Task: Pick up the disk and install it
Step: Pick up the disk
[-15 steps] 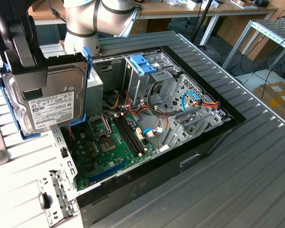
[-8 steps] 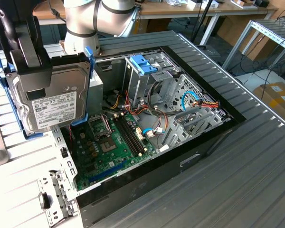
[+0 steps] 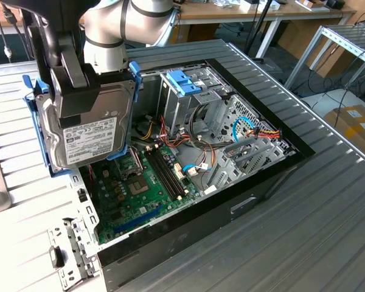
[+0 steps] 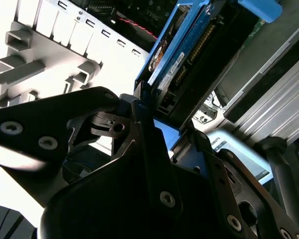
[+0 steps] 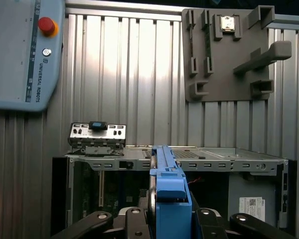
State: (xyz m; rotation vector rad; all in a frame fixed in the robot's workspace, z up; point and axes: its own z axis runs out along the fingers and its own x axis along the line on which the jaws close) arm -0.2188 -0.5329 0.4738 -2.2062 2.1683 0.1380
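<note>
While the gripper (image 3: 78,102) hangs from the arm (image 3: 109,36), whose upper part is cut off by the frame's edge, the disk (image 3: 91,143) is held in the air, upright, with its labelled face showing in the exterior view. The fingers are pinching the disk by its two flat faces. One black finger lies over the top of the label and hides the metal beneath it, and the finger behind cannot be seen there. Blue rails run along both long edges of the disk.

The disk is above the end of the open computer case (image 3: 231,207) that lies toward the exterior view's left, and it hides that corner of the case. The case lies on the ribbed metal worktop (image 3: 304,231), its far end close to the worktop's far edge. Inside the case are a green motherboard (image 3: 146,182), loose cables and a metal drive cage (image 3: 198,115) with a blue clip (image 3: 184,82).

In the first wrist view the disk (image 5: 168,184) appears edge-on, so only a blue rail can be made out, with the gripper (image 5: 169,221) on either side and its fingertips cut off. Beyond are the case (image 5: 214,159) and a grey box with a red button (image 5: 20,64). In the second wrist view the dark links of the gripper (image 4: 154,119) cover much of the scene, and the disk (image 4: 189,50) slants away above them with its connector edge showing.
</note>
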